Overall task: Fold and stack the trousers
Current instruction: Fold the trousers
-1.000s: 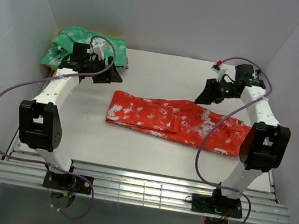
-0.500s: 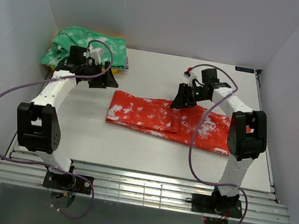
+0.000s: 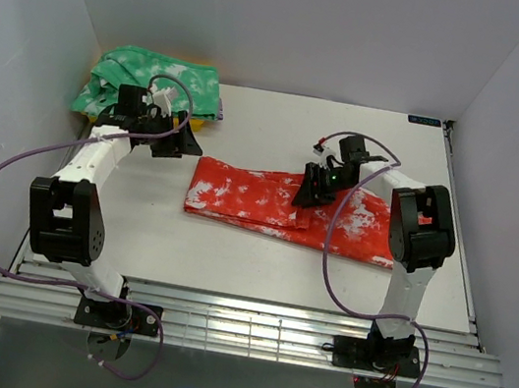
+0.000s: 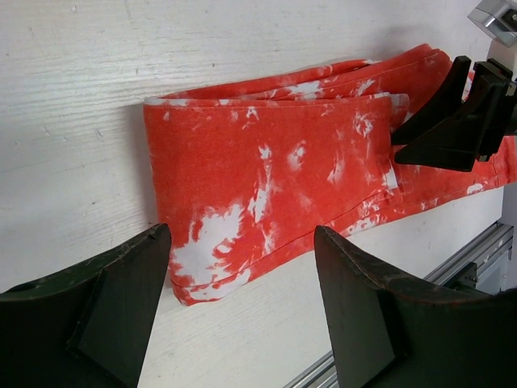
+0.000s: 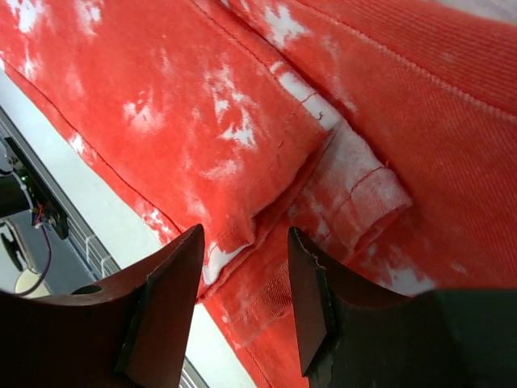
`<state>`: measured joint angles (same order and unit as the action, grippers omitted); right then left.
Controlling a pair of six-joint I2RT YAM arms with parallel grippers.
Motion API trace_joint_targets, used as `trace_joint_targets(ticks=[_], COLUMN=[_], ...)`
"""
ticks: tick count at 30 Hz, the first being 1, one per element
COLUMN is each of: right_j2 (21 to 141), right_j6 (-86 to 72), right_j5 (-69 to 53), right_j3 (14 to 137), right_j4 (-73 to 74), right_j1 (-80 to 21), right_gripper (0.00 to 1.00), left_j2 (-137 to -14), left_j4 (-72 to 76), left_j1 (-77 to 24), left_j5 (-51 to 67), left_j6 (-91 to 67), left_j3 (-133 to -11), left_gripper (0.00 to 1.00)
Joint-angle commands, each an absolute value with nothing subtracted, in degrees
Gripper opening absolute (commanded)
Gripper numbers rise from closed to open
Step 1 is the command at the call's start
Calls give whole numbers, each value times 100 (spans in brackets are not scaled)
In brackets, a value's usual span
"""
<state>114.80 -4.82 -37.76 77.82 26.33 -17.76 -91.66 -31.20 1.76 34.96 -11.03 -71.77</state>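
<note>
The red-orange trousers (image 3: 268, 201) with white splotches lie flat in a long folded strip across the middle of the table. They also show in the left wrist view (image 4: 275, 178) and the right wrist view (image 5: 242, 105). My left gripper (image 3: 180, 146) is open and empty, hovering just left of the strip's left end; in its own view (image 4: 242, 303) the jaws frame that end. My right gripper (image 3: 307, 194) is closing, low over the strip's middle, jaws either side of a folded leg end (image 5: 242, 250).
A green white-mottled garment (image 3: 149, 81) lies on a yellow cloth (image 3: 215, 115) at the back left corner. White walls close in the table on three sides. A metal rail (image 3: 247, 326) runs along the near edge.
My right gripper has swung left and down from the back right onto the middle of the trousers. My left gripper has shifted slightly. The trousers have not moved.
</note>
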Motion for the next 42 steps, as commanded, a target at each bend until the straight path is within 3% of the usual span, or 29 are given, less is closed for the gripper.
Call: trace_joint_targets(ticks=[1,9,12,17,27,33,38,41,42], right_j2=[11610,11865,11857,11664,10960,11065,11355,11487,11522], right_j6=[-685,-879,-984,-923,-502,-176,-114,-88,-70], right_j5=[-3920,-3831,-4269,-4500,-4201,-3832,-3823,-3797,-3788], right_j3=[7813,7884,7945,8024,7787,7691,7717,7752,7761], right_j4=[2400,2338,2224,2250,2593,2909,3006,3050,3050], right_j1=[-1837,-1863,-1863,-1863,-1459,-1301,-1301,-1301,-1301], right_gripper=[52,52,42,8,8,8,8,8,12], left_j2=[-8956,-8938,-8930,-8930,-8842,-8851,-8587,-8587,-8596], left_j4=[-3023,-2945,-2901,-2874,-2988,-3585,-3691,-3578,-3508], left_j1=[185,185,185,185,97,-666,-1370,-1766,-1871], left_j5=[3577,3638,3604,3595,3244,2944,2401,2049,2013], left_j6=[-1099,-1072,-941,-704,1184,3047,4636,4965,5009], left_j3=[-7093,-6970,-6900,-6856,-6794,-6926,-6435,-6302,-6276], left_gripper=[82,83,83,83,82,82,76,73,72])
